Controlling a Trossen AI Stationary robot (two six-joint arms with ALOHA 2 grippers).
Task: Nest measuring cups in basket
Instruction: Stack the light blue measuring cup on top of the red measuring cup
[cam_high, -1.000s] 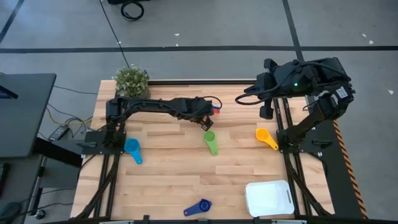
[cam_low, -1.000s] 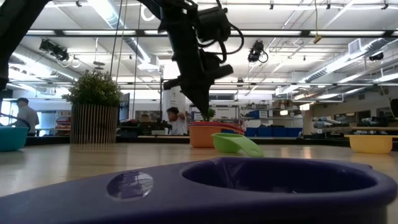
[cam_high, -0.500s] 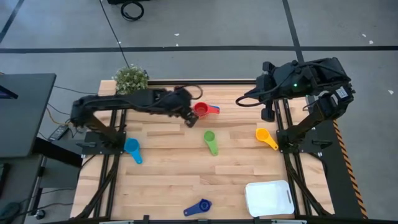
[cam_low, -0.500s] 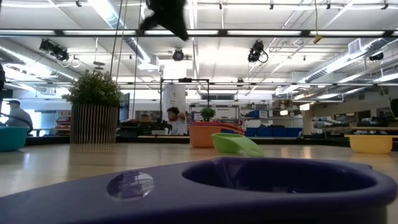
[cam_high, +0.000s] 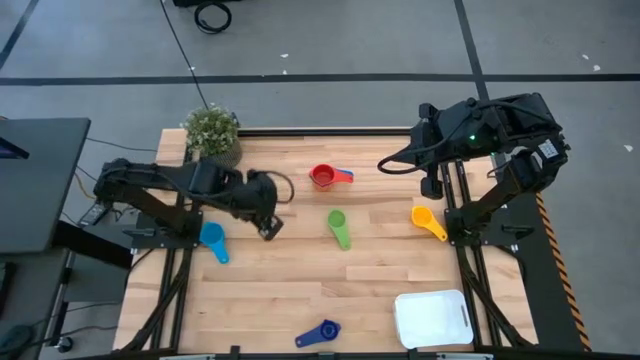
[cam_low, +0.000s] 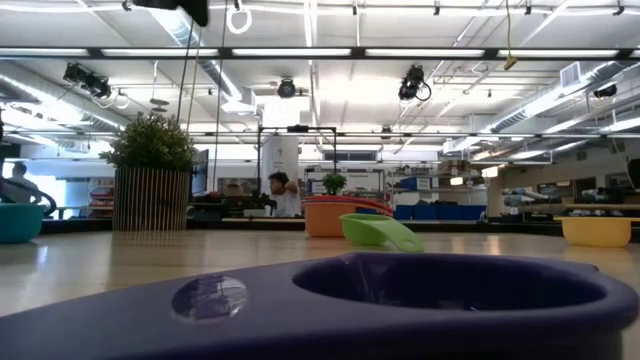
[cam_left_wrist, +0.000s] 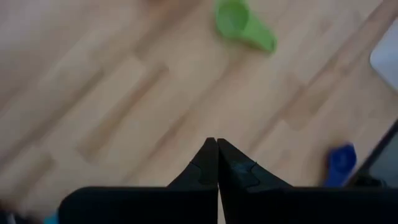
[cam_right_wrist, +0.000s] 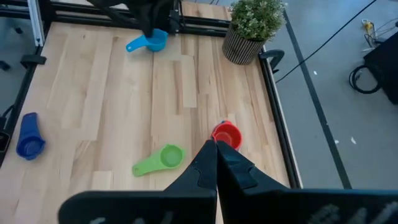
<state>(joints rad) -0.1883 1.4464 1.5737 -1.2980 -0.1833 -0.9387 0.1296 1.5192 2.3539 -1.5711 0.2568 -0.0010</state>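
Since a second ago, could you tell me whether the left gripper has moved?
Yes. In the high view the left gripper, shut and empty, has pulled back from beside the red cup toward the light blue cup, away from the green cup.

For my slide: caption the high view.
Five measuring cups scattered on the table, white basket empty, only the right arm idle.

The high view looks straight down on the whole bench (cam_high: 290, 290). The low view sits at bench level, pressed against the dark blue cup (cam_low: 400, 300), facing the potted plant (cam_low: 152, 185). Both wrist views share the green cup (cam_left_wrist: 239, 22)
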